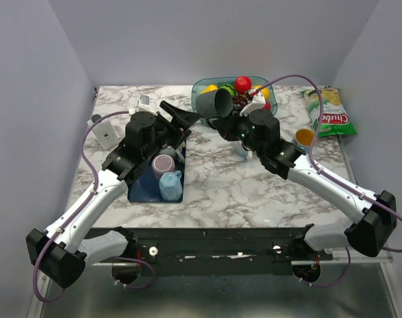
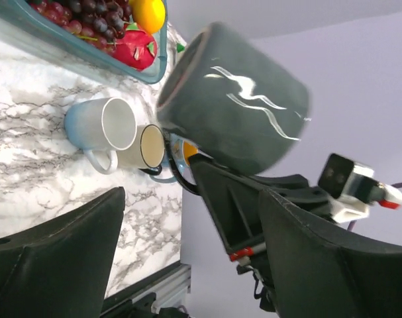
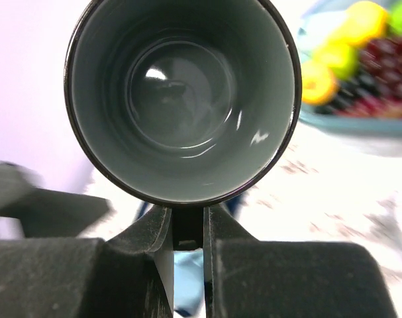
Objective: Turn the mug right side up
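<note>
A dark grey mug (image 1: 216, 103) with white squiggles hangs in the air in front of the fruit bowl, lying on its side. The right wrist view looks straight into the mug's mouth (image 3: 181, 99). My right gripper (image 3: 187, 225) is shut on the mug's handle, which sits between its jaws just under the rim. My left gripper (image 2: 194, 225) stands open just left of the mug (image 2: 240, 99), below its side, and its jaws touch nothing. From above, the left gripper (image 1: 182, 119) points at the mug from the left.
A blue bowl (image 1: 202, 86) of fruit stands behind the mug. A chips bag (image 1: 330, 114) and an orange cup (image 1: 304, 138) are at the right. A dark blue tray (image 1: 138, 192) holds a purple mug (image 1: 164, 163) and a blue mug (image 1: 170, 185). Two pale mugs (image 2: 108, 126) stand on the marble.
</note>
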Robot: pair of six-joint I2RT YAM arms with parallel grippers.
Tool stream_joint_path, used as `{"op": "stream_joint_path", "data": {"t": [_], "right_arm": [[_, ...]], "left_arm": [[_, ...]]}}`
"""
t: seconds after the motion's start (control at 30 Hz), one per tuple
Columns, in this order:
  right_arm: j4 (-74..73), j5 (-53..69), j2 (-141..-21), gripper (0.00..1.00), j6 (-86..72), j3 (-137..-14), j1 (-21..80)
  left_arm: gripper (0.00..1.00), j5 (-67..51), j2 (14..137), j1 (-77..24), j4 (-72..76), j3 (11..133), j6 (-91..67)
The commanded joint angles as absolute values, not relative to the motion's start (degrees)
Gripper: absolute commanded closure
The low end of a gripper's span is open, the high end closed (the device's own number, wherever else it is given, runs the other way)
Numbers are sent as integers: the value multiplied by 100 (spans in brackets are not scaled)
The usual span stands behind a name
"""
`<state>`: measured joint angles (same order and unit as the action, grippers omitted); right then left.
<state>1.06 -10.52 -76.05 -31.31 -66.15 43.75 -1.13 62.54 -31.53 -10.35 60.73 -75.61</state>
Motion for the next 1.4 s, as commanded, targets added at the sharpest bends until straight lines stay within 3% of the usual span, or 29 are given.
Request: {"op": "stream_joint_path", "data": {"t": [0.0,0.37,0.7,1.37], "right_arm": [[-850,-1836,-7426,99,-2681,-7136,4395],[-2583,-1968,-8874,99,-2224,-8077,4395],[-3550,-2557,-10431,99,-2259,-8999,4395],[-3533,-2822,-11548,99,-2461,-9378,4228]], "left_arm": [[4,104,5959,-3146,-1616,6424,-6814],[1,1186,6152,-3111,-3532,7495,-5336],[1,1380,6249,-3050,-3964,7559,-4984],[1,1213,6442,-2944,-4219,7462,-4834]]}}
